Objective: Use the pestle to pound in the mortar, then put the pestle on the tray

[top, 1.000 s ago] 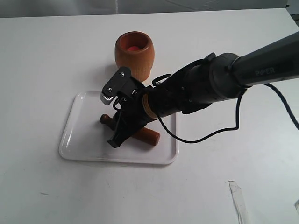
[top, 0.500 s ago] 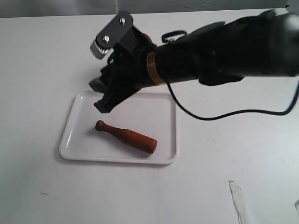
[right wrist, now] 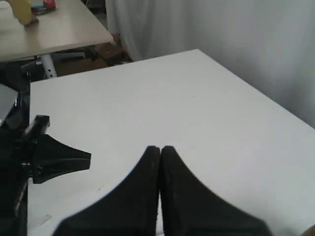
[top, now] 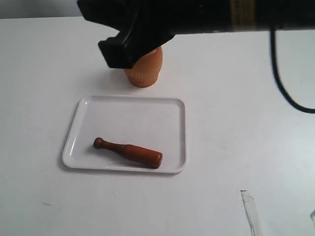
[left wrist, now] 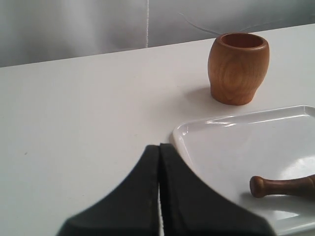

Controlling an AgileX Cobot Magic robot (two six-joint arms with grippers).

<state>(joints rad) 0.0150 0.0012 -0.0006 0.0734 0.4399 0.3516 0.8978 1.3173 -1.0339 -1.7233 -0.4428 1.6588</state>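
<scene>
Pestle lying flat in tray; left gripper and right gripper both closed, empty, touching nothing.

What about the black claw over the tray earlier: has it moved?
Yes. The right gripper rose off the flat white plastic tray toward the view's top, now overlapping the light-brown wooden mortar.

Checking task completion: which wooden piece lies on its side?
The pestle, flat on the tray; the mortar stands upright off the tray.
</scene>
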